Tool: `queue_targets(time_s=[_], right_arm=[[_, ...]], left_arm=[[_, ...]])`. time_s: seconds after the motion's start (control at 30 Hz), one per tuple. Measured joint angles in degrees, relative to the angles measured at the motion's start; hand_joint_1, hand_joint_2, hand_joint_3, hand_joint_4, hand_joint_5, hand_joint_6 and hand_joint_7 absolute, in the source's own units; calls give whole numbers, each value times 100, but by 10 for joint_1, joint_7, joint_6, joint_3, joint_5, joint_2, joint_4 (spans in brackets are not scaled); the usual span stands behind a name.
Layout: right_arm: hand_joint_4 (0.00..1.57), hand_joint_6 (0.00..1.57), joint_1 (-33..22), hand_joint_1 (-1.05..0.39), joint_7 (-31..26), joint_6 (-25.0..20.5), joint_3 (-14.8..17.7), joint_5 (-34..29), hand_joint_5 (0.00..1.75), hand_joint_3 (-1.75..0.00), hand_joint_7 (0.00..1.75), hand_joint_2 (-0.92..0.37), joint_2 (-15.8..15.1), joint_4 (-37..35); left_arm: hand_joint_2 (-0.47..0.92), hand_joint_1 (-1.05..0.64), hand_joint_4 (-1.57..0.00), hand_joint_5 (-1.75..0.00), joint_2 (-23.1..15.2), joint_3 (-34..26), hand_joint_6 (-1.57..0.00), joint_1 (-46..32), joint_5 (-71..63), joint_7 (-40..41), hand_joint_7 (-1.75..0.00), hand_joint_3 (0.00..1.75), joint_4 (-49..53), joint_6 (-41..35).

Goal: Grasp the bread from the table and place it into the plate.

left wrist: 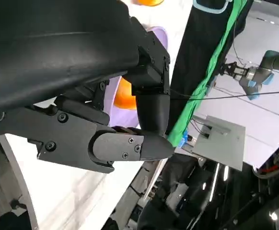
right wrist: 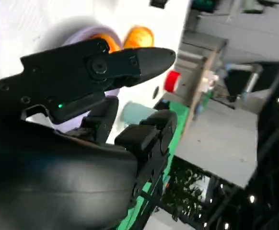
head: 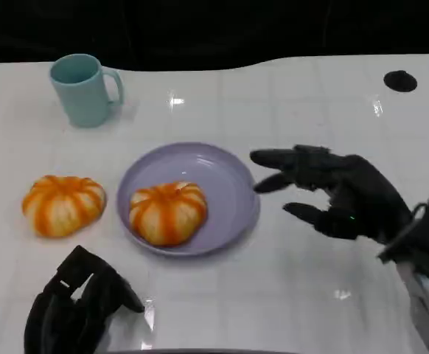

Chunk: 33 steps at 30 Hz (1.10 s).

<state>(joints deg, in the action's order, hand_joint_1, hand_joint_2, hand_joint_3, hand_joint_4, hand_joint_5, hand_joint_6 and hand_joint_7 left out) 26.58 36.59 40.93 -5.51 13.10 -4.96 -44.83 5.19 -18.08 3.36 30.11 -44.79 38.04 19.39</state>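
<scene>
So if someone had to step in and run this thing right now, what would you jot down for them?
Right hand: holds nothing, fingers apart, hovering just right of the plate.
Left hand: low at the near table edge, fingers curled in, holding nothing.
Done: one bread lies in the purple plate.
Left: a second bread sits on the table left of the plate, apart from it; if it belongs in too, the left hand is nearest.
Teal mug stands at the far left, out of the way.

The white table (head: pixel 295 295) carries a lilac plate (head: pixel 233 188) just beside the right hand (head: pixel 340 193), toward the left hand (head: pixel 78 302). A striped bread (head: pixel 63 205) lies just beyond the left hand, a teal mug (head: pixel 83 90) farther off.
</scene>
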Motion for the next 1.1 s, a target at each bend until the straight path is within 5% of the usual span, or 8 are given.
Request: queue_targets(time_s=[0.27, 0.5, 0.77, 1.1], right_arm=[[40, 42, -110, -50, 72, -140, 52, 106, 172, -40, 133, -92, -5, 135], [62, 44, -182, -53, 76, -246, 73, 148, 175, -47, 171, -92, 9, 212], [76, 50, -219, -47, 76, -337, 86, 172, 175, -53, 175, -92, 11, 259], [70, 47, -250, -46, 77, -447, 95, 194, 175, -48, 175, -92, 15, 299]], left_arm=[[92, -59, -65, -175, 2, 1, -48, -4, 2, 3, -158, 27, -12, -8], [92, -58, -65, -175, 3, 0, -48, -7, 2, 3, -157, 28, -16, -8], [92, -59, -64, -175, 2, -1, -49, -7, 4, 3, -155, 26, -17, -24], [92, -60, -64, -175, -5, -3, -48, -7, 5, 3, -159, 24, -20, -30]])
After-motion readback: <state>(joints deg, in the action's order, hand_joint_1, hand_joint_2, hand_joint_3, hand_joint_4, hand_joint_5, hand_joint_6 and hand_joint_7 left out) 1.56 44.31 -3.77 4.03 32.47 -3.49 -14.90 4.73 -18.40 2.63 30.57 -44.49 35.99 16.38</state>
